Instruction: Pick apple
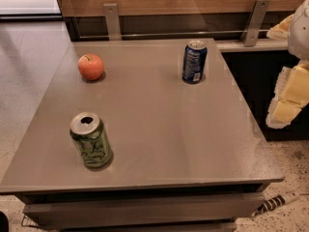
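Observation:
The apple (91, 66) is small, round and orange-red with a stem dimple. It sits on the grey table (159, 139) at the far left. My gripper (288, 98) shows as yellowish-white parts at the right edge of the camera view, off the table's right side and far from the apple. It holds nothing that I can see.
A green can (91, 140) with an open top stands at the table's near left. A blue can (194, 61) stands at the far right. A wood-and-metal wall panel (169, 13) runs behind the table. A power strip (282, 199) lies on the floor at the lower right.

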Robot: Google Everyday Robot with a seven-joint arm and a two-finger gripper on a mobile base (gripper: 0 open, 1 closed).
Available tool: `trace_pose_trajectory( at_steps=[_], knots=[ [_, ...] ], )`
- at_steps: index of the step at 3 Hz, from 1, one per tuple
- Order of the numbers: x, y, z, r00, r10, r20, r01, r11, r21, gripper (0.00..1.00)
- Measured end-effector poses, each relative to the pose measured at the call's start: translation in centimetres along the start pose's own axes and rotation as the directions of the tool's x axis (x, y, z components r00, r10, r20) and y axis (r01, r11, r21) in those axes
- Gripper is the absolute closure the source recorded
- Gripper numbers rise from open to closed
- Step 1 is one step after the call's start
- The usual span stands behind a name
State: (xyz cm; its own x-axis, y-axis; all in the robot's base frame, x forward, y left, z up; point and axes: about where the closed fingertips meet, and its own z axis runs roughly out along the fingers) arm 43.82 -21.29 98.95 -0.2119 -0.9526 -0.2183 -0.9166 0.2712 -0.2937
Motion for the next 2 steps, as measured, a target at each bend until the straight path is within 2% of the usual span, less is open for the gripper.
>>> trace_pose_trajectory(
  at_steps=[1, 2],
  knots=[
    [0.0, 0.0, 0.0, 1.0, 0.0, 0.0, 0.0, 1.0, 0.0, 0.0],
    [-1.5, -0.5, 0.9, 0.996, 0.019, 0.083, -0.019, 0.9998, 0.003, 0.0]
  ],
)
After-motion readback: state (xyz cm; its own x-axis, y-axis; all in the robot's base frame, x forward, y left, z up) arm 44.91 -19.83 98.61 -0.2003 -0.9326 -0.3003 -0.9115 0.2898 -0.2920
